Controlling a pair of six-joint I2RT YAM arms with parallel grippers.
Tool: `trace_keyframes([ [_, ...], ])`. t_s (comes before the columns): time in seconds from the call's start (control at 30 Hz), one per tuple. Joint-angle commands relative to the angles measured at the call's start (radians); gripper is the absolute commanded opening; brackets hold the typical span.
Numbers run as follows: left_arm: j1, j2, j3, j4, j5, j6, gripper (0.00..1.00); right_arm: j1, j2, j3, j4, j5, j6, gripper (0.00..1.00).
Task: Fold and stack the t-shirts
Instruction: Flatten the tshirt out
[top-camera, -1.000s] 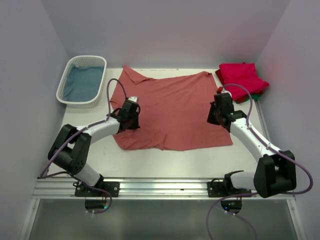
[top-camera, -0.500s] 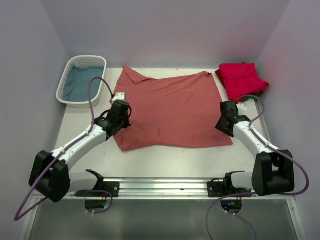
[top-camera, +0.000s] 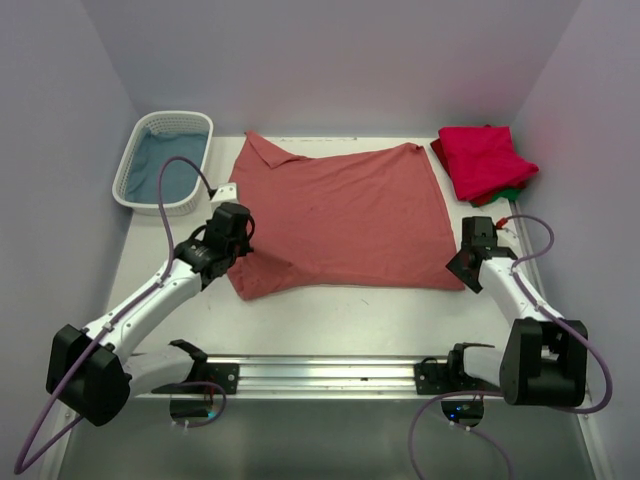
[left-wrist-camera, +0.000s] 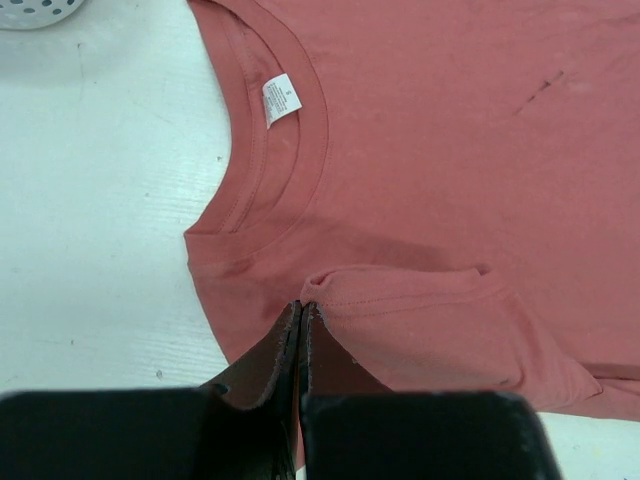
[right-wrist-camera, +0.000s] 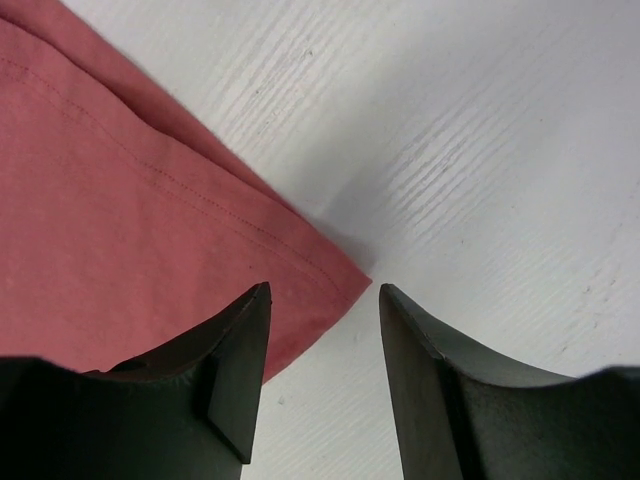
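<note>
At near right, our right pincer (right-wrist-camera: 322, 300) gapes wide over a hem corner of the salmon shirt (top-camera: 340, 215), which lies spread across the desk (top-camera: 340, 320); we should drop and pinch both layers. Our left pincer (left-wrist-camera: 300, 310) grips a fold beside the collar (left-wrist-camera: 245, 170). Room lies nearside; farther off, the crimson shirt (top-camera: 485, 155) and basket (top-camera: 135, 190) hem us in.
</note>
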Motion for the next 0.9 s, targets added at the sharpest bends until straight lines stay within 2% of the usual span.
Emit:
trace_keyframes([
  [0.0, -0.005, -0.012, -0.006, 0.014, -0.029, -0.022, 0.00, -0.007, -0.026, -0.020, -0.015, -0.036, 0.041, 0.51],
  [0.13, -0.005, -0.011, -0.003, 0.020, -0.023, -0.024, 0.00, -0.008, -0.026, -0.061, -0.004, -0.080, 0.053, 0.45],
  [0.5, -0.004, -0.012, -0.015, 0.028, -0.012, -0.027, 0.00, -0.010, 0.033, -0.076, 0.069, -0.065, 0.078, 0.32],
  [0.53, -0.004, -0.015, -0.017, 0.028, -0.016, -0.027, 0.00, -0.008, 0.046, -0.078, 0.091, -0.065, 0.078, 0.26],
  [0.73, -0.004, -0.020, -0.014, 0.016, -0.023, -0.027, 0.00, -0.010, 0.085, -0.089, 0.140, -0.073, 0.072, 0.18],
  [0.77, -0.004, -0.021, -0.011, 0.013, -0.025, -0.028, 0.00, -0.010, 0.085, -0.092, 0.143, -0.071, 0.070, 0.09],
  [0.87, -0.004, -0.029, -0.008, 0.004, -0.029, -0.030, 0.00, -0.010, 0.065, -0.098, 0.140, -0.080, 0.056, 0.00],
])
